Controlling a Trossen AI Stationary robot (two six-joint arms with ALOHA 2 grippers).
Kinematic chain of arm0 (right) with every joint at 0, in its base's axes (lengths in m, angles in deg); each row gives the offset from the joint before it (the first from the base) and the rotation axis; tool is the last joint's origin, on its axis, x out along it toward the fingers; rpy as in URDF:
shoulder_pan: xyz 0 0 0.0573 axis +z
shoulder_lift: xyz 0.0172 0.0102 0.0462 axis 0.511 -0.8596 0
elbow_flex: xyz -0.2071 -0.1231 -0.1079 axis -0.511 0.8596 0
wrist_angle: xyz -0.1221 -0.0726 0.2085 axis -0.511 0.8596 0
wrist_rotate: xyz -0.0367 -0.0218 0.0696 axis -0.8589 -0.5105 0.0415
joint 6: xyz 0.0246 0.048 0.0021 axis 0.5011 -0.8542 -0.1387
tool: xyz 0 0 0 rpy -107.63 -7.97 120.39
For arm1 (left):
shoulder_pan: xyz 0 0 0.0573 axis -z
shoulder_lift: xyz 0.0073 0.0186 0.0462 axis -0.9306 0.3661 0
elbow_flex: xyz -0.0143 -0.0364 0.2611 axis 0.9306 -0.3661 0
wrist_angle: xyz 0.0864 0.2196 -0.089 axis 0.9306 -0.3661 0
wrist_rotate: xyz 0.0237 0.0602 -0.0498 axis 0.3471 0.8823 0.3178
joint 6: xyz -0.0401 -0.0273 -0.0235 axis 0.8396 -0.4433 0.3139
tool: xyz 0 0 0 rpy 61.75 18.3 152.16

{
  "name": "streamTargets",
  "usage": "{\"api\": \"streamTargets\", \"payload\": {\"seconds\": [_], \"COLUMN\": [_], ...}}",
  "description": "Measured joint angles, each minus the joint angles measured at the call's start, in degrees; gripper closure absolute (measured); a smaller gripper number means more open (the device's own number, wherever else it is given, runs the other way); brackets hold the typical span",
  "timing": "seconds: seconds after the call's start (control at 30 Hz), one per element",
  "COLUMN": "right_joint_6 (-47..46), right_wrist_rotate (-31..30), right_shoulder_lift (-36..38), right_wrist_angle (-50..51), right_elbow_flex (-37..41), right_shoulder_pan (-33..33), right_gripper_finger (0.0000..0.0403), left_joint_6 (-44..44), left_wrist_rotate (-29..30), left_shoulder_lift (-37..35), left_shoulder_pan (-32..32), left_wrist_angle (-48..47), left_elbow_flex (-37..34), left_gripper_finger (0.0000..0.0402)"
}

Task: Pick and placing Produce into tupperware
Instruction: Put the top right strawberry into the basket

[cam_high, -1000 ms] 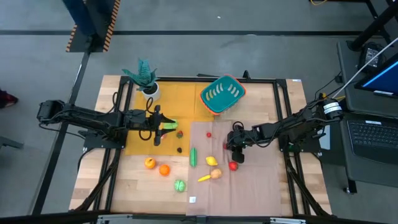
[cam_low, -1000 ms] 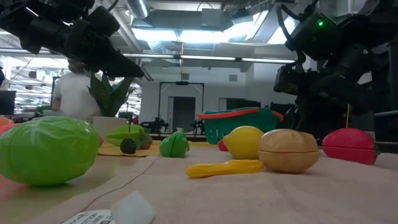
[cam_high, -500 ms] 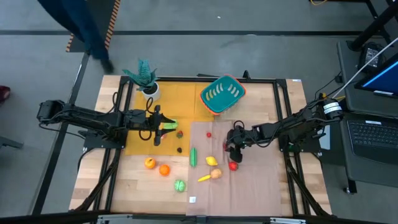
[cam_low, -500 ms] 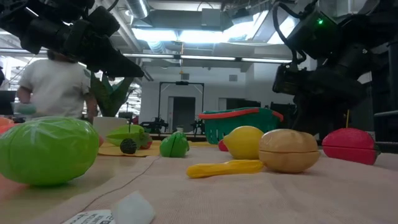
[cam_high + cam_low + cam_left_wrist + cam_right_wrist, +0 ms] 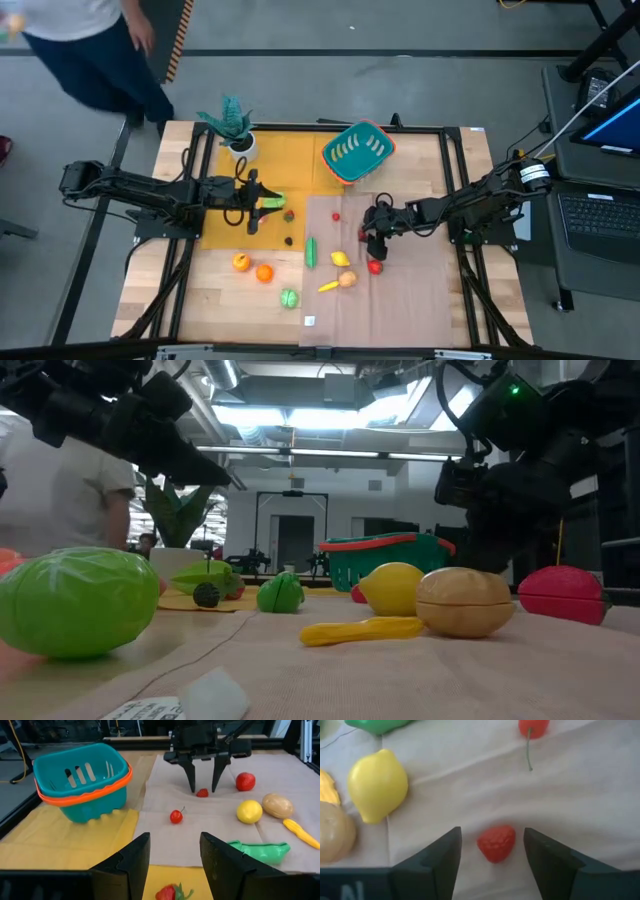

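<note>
The teal tupperware (image 5: pixel 358 150) with its orange-red rim stands at the far middle of the table. Produce lies spread over the beige cloth and the wood. My right gripper (image 5: pixel 492 845) is open and points down at the cloth. Its fingers stand on either side of a small red berry (image 5: pixel 496 842), with a gap on both sides. The left wrist view shows the same: my right gripper (image 5: pixel 202 787) straddles the berry (image 5: pixel 202 793). My left gripper (image 5: pixel 172 855) hangs open above the yellow mat, over a strawberry (image 5: pixel 169 892).
Near the right gripper lie a cherry (image 5: pixel 336 215), a lemon (image 5: pixel 342 258), a potato (image 5: pixel 347 279), a red tomato (image 5: pixel 375 266), a yellow piece (image 5: pixel 328 287) and a green pod (image 5: pixel 311 251). A potted plant (image 5: pixel 232 122) stands at the far left. A person (image 5: pixel 80 50) stands beyond the far left corner.
My right gripper has rolled a little at the wrist while staying over the small red berry. My left arm has kept still. A person has walked nearer along the table's far left side.
</note>
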Motion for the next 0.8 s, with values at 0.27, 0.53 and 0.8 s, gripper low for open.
{"api": "streamTargets", "payload": {"seconds": [0.27, 0.53, 0.8], "right_joint_6": [0.07, 0.15, 0.52], "right_wrist_rotate": [-0.79, -0.85, -0.83], "right_shoulder_lift": [-0.02, -0.02, -1.35], "right_wrist_angle": [0.01, 0.02, 0.04], "right_elbow_flex": [0.0, 0.0, -0.02], "right_shoulder_pan": [0.02, 0.02, 0.02], "right_gripper_finger": [0.019, 0.019, 0.019], "left_joint_6": [0.0, 0.0, 0.0], "left_wrist_rotate": [2.06, 2.1, 2.14], "left_shoulder_lift": [0.0, 0.0, 0.0], "left_shoulder_pan": [-0.01, -0.01, -0.01], "left_wrist_angle": [-2.89, -2.92, -2.94], "left_elbow_flex": [-0.02, -0.02, -0.02], "left_gripper_finger": [0.0237, 0.0237, 0.0237]}}
